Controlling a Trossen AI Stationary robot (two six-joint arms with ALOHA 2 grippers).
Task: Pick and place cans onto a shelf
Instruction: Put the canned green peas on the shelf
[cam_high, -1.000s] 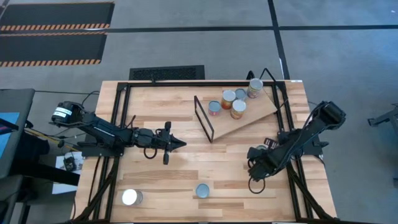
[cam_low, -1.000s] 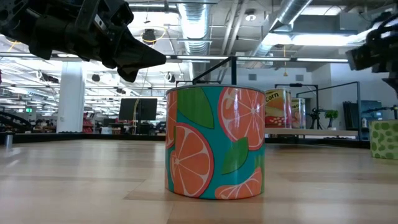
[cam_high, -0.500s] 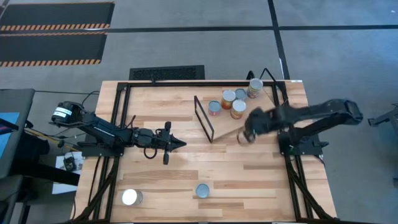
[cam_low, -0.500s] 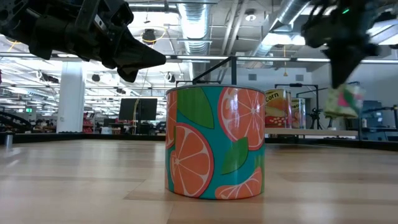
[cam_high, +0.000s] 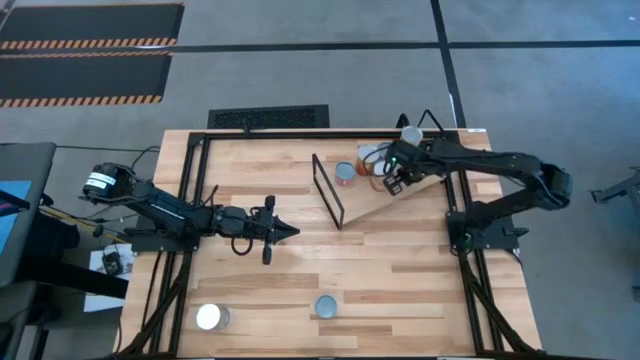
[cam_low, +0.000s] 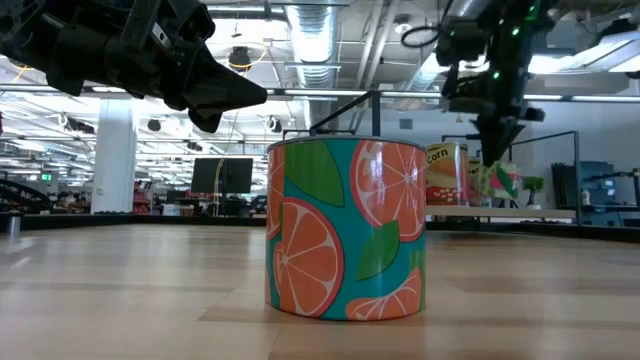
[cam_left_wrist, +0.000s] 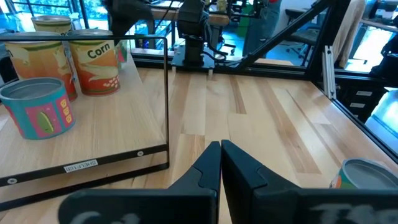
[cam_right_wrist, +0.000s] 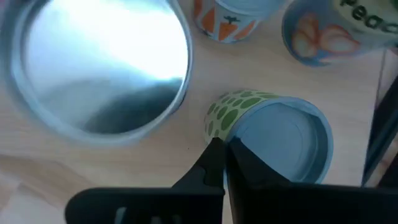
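Over the shelf (cam_high: 372, 207), hanging the green-dotted can (cam_right_wrist: 267, 130) by a thin pinch on its rim, with the right gripper (cam_right_wrist: 222, 144) almost fully closed on that edge. Risking a slip or swing from so small a bite, and risking a knock to the silver-topped can (cam_right_wrist: 99, 62) just beside it on lowering. Reaching in with the right arm stretched across from the table's far side, wrist pointing down. Idling mid-table with the left gripper (cam_high: 288, 232) closed and empty.

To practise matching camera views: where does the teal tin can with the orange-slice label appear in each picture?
High view: teal orange-slice tin can, lower middle.
Low view: can, centre.
Left wrist view: can, lower-right corner.
Right wrist view: not in it.
Shared landmark: left gripper.
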